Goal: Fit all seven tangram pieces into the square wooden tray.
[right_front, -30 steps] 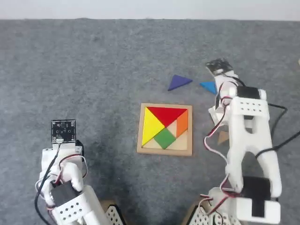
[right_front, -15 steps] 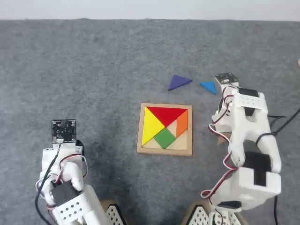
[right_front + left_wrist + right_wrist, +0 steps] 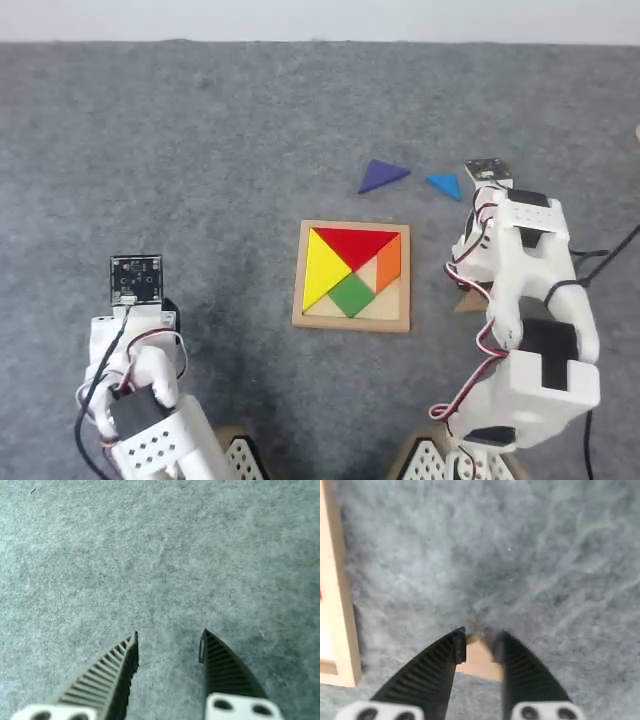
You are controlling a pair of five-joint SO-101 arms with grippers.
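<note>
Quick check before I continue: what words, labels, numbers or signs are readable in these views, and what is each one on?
No text can be read in any view.
wooden tray: bare wood, no print.
red triangle, purple triangle, blue triangle: plain colour, no marks.
dark board on an arm's wrist: any markings are too small to read.
</note>
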